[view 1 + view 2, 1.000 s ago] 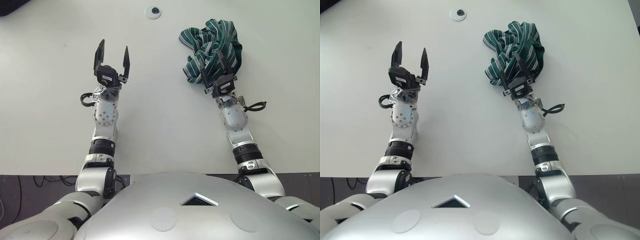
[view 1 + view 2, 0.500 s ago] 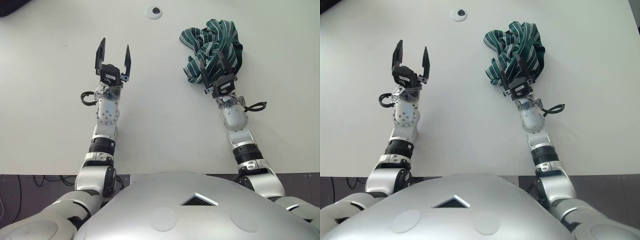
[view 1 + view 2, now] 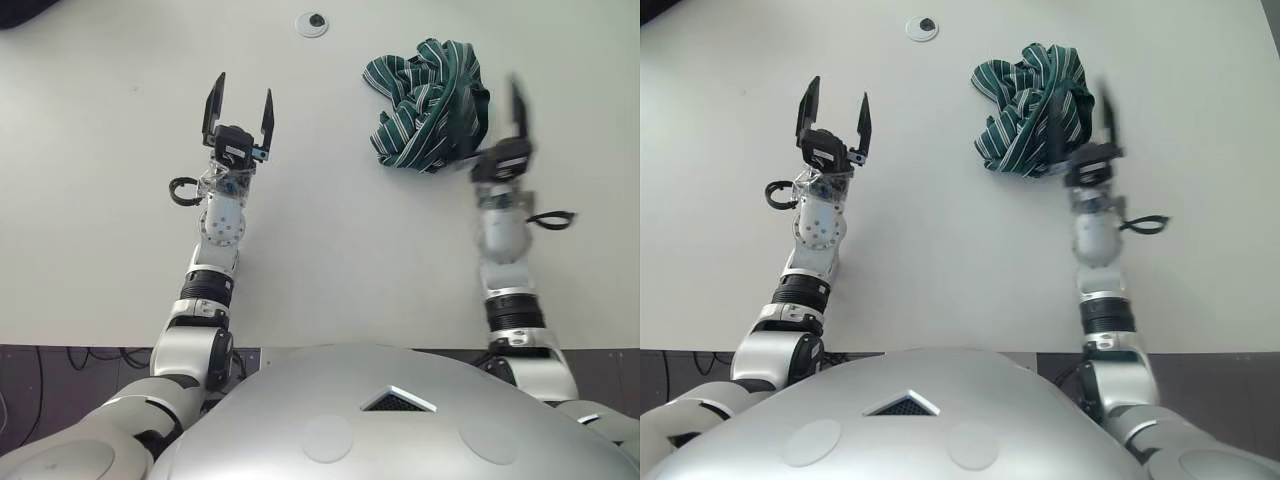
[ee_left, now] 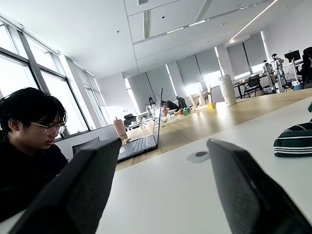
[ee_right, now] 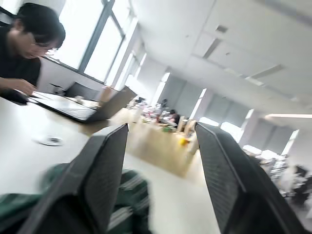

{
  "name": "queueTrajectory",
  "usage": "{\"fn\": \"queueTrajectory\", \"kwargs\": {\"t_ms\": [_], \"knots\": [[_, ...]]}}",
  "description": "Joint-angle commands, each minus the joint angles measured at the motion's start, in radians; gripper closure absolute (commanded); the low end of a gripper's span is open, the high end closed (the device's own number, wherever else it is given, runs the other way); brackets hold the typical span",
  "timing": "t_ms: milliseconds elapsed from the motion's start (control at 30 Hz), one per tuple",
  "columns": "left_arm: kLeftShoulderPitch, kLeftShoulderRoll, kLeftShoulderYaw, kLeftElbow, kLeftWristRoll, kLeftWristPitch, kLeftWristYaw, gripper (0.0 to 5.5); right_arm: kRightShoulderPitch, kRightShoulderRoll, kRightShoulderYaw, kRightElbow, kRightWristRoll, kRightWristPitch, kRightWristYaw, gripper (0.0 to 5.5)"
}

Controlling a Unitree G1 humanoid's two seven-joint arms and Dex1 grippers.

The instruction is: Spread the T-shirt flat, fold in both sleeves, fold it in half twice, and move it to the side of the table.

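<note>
Nearest, table: a white flat-topped table [image 3: 320,260] lies under both arms.
Left tool: the black two-fingered left tool [image 3: 243,90] points away from the robot over bare tabletop. Its fingers are spread wide with nothing between them.
Right tool: the black two-fingered right tool [image 5: 161,127] is about level with the left tool and well apart from it. Its fingers are parted wide and grip nothing. Its outline is smeared in the head views.
T-shirt: the dark green T-shirt with thin white stripes [image 3: 428,100] sits crumpled in a heap, not spread. It is just beside the right tool, on the side toward the left tool, and reaches a little farther out than the right tool's fingertips. Whether a finger touches the cloth cannot be told. It is well apart from the left tool, off to that tool's right.
Disc: a small round white disc with a dark centre [image 3: 316,22] is set in the table beyond both tools, between their lines.
</note>
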Motion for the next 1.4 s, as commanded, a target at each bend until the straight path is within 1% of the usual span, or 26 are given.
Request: {"fn": "queueTrajectory", "kwargs": {"t_ms": [33,167,333,467,567,633,733,800,867,933,1033,1133,1233,1267,1333,1400], "knots": [[0.000,-0.029,-0.030,0.057,0.017,0.016,0.009,2.28,-0.007,-0.045,0.024,0.064,0.013,0.138,0.100,2.99],[-0.040,-0.050,-0.055,0.085,0.021,0.016,0.005,2.28,0.010,-0.078,0.055,0.121,0.016,0.197,0.177,2.99],[-0.075,-0.069,-0.079,0.116,0.032,0.015,0.011,2.28,-0.015,-0.145,0.108,0.188,0.006,0.164,0.320,2.99],[-0.085,-0.074,-0.081,0.133,0.031,0.009,0.013,2.28,-0.070,-0.193,0.203,0.238,-0.020,0.114,0.465,2.99],[-0.097,-0.067,-0.080,0.134,0.038,-0.016,0.023,2.28,-0.097,-0.242,0.262,0.247,-0.039,0.117,0.574,2.99],[-0.108,-0.067,-0.081,0.147,0.033,-0.018,0.017,2.28,-0.075,-0.274,0.299,0.186,-0.010,0.133,0.680,2.99],[-0.117,-0.060,-0.083,0.163,0.042,-0.028,0.025,2.28,-0.009,-0.314,0.371,0.025,0.075,0.163,0.859,2.99],[-0.120,-0.058,-0.081,0.172,0.045,-0.034,0.030,2.28,0.069,-0.358,0.414,-0.138,0.190,0.221,0.988,2.99],[-0.122,-0.057,-0.078,0.180,0.045,-0.038,0.034,2.28,0.134,-0.398,0.431,-0.288,0.315,0.302,1.086,2.99],[-0.124,-0.057,-0.078,0.184,0.045,-0.040,0.037,2.28,0.188,-0.438,0.420,-0.428,0.447,0.389,1.153,2.99],[-0.128,-0.056,-0.077,0.191,0.043,-0.042,0.038,2.28,0.242,-0.474,0.381,-0.548,0.581,0.483,1.208,2.99],[-0.121,-0.049,-0.070,0.184,0.035,-0.046,0.038,2.28,0.226,-0.463,0.339,-0.539,0.591,0.516,1.192,2.99],[-0.085,-0.034,-0.052,0.121,0.010,-0.049,0.026,2.28,0.204,-0.433,0.289,-0.515,0.607,0.524,1.172,2.99],[-0.058,-0.028,-0.071,0.078,-0.055,-0.037,-0.069,2.28,0.192,-0.419,0.268,-0.507,0.610,0.525,1.154,2.99],[0.004,0.013,-0.141,-0.022,-0.115,-0.013,-0.236,2.28,0.180,-0.400,0.231,-0.492,0.622,0.521,1.132,2.99],[0.066,0.067,-0.194,-0.128,-0.131,-0.002,-0.342,2.28,0.178,-0.387,0.201,-0.486,0.631,0.518,1.111,2.99]]}}
